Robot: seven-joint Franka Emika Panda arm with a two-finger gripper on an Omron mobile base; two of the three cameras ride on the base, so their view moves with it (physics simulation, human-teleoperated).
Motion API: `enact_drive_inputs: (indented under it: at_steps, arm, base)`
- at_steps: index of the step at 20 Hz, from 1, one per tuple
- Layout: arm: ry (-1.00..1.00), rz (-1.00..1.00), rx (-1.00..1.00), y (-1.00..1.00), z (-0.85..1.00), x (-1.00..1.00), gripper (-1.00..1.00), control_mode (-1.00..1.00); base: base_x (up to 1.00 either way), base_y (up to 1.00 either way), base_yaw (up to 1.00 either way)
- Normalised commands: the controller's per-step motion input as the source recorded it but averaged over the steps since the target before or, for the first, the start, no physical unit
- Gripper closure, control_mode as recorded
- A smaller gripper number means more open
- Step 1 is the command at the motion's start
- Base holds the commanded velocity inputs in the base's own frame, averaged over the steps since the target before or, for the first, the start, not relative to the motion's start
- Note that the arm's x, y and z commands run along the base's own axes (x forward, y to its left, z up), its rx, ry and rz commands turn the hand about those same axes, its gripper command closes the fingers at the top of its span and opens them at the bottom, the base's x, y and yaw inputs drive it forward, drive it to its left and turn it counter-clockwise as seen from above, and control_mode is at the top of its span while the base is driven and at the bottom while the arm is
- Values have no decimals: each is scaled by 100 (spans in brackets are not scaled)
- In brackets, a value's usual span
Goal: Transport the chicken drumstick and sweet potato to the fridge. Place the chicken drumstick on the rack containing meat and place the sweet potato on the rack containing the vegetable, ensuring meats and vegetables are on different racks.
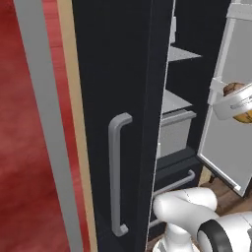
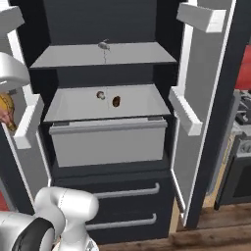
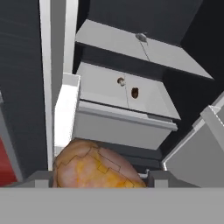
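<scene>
The gripper (image 3: pixel 98 183) is closed around the chicken drumstick (image 3: pixel 94 168), in front of the open fridge (image 2: pixel 117 19), near its left door. The sweet potato (image 2: pixel 116 102) already lies on the rack containing the vegetable (image 2: pixel 142 105). I judge the next move must carry the drumstick up onto the rack containing meat (image 2: pixel 73 56).

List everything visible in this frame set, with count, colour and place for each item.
Fridge: one, black, doors open.
Flat upper rack: one, light grey, small grey item at its back.
Walled lower rack: one, light grey, below the flat one.
Sweet potato: one, dark reddish-brown, on the walled rack.
Pale-capped item: one, beside the sweet potato.
Door bins: white, on both doors.
Chicken drumstick: one, golden-orange, between the fingers.
Gripper: one, closed on the drumstick, left of the shelves.
</scene>
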Motion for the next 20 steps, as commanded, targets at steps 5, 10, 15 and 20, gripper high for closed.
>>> enact_drive_inputs:
  at_steps: [5, 10, 15, 20]
  arm:
    - [0, 0, 0, 0, 0, 0, 100, 100]
    - [0, 0, 0, 0, 0, 0, 100, 100]
    - [0, 0, 0, 0, 0, 0, 100, 100]
    - [0, 0, 0, 0, 0, 0, 100, 100]
  base:
    - [-38, -72, 33]
    - [10, -17, 19]
    - [74, -32, 25]
    - [2, -93, 31]
